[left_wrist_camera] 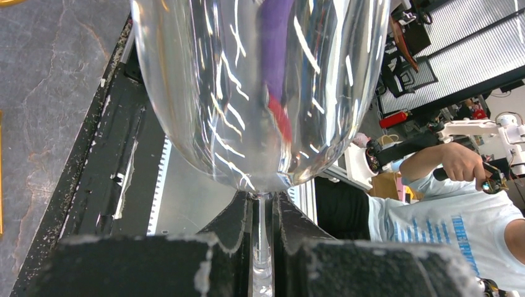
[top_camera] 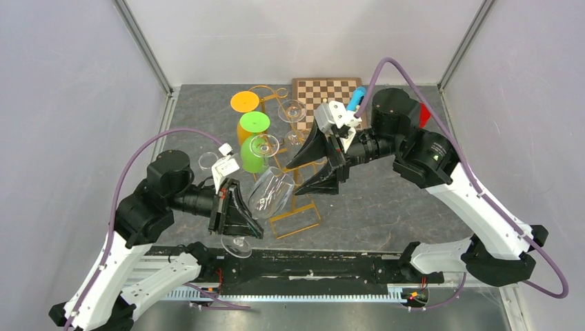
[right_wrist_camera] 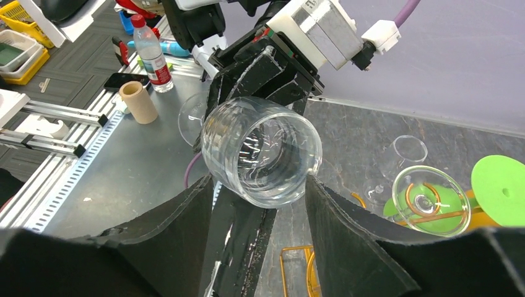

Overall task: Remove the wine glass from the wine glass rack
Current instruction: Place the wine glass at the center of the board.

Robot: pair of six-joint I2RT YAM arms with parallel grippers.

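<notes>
Left claw (left_wrist_camera: 263, 213) was clamped on the thin stem of the clear, round-bowled wine glass (top_camera: 270, 192), just under the bowl. The glass's flat round foot stuck out behind the claw, toward the near edge of the grey stone-look desk (top_camera: 393, 200). The glass lay tipped nearly on its side, mouth toward the right arm.

Right claw (right_wrist_camera: 259, 182) stood apart, one black finger on each side of the bowl's open rim. Could not tell whether either finger touched the glass.

Bowl hung above the rectangular base of the tall gold wire wine glass rack (top_camera: 295, 219) and looked free of the scroll hooks. Green plastic goblet (top_camera: 254, 155), orange plastic goblet (top_camera: 252, 124) and a second clear glass (top_camera: 292, 110) sat back among the hooks. Wooden chessboard (top_camera: 326, 93) lay beyond, at the far side.

Judged the step as the lift-off done: glass out of its hook and already clear of the rack, with the right claw placed to steady or receive the bowl.

Next move likely called for a soft close on the thin bowl, or none at all. After that, the glass needed a slow draw sideways to bare desk, clear of the wires and neighbouring goblets.
</notes>
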